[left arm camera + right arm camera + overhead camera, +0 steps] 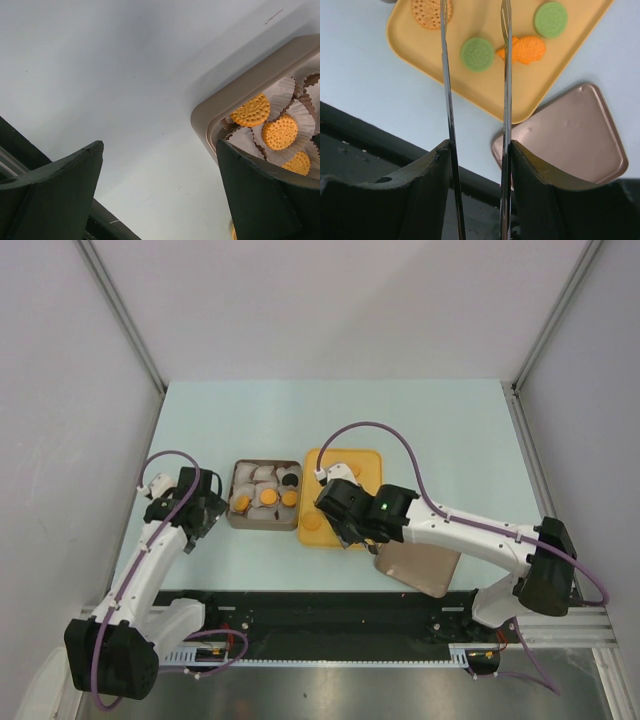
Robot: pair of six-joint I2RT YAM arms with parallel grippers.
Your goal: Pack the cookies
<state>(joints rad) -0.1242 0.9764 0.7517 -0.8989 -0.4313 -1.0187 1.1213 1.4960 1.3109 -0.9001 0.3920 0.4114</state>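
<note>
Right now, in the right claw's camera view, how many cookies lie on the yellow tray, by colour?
Green round cookies: 2
Tan round cookie: 1
Orange fish-shaped cookie: 1
Total on the yellow tray: 4

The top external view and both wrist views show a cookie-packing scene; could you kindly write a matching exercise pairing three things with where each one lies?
Column one:
1. black round cookie
2. green round cookie
3. copper-brown metal lid

Column two:
A. directly on the pale blue table
B. in the brown square tin
C. on the flat yellow tray

Pairs: 1-B, 2-C, 3-A.
</note>
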